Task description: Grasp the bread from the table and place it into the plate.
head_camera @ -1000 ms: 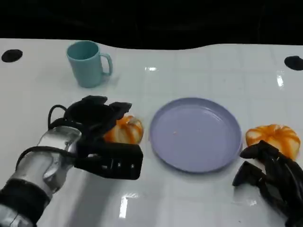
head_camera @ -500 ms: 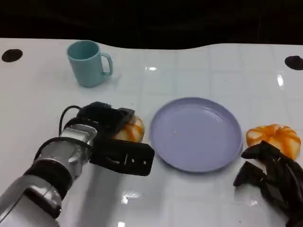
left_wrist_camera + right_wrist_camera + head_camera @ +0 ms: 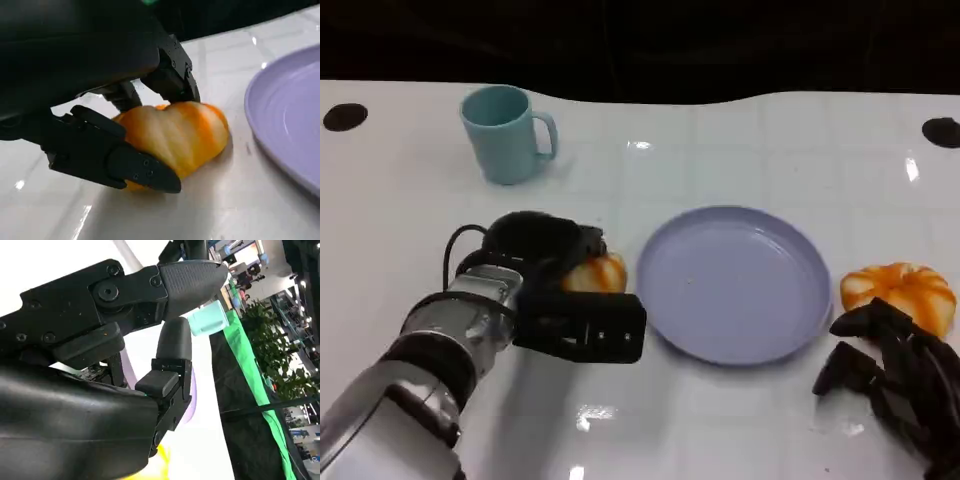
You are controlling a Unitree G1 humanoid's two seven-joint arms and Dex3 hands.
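Observation:
The orange-striped bread (image 3: 599, 273) (image 3: 175, 135) lies on the white table just left of the lilac plate (image 3: 735, 285) (image 3: 290, 115). My left hand (image 3: 555, 290) (image 3: 100, 100) covers it from the left, and most of the bread is hidden under it in the head view. The left wrist view has black fingers (image 3: 172, 75) pressed against one side and the thumb against the other, with the bread resting on the table. My right hand (image 3: 895, 385) (image 3: 125, 340) lies at the table's near right, fingers apart and holding nothing.
A second orange bread (image 3: 900, 290) lies right of the plate, just beyond my right hand. A teal mug (image 3: 505, 133) (image 3: 212, 317) stands at the back left. Dark round marks sit at the table's far left and far right edges.
My left hand has moved down onto the bread and its fingers are closing around it, hiding more of it. The right hand has stayed put.

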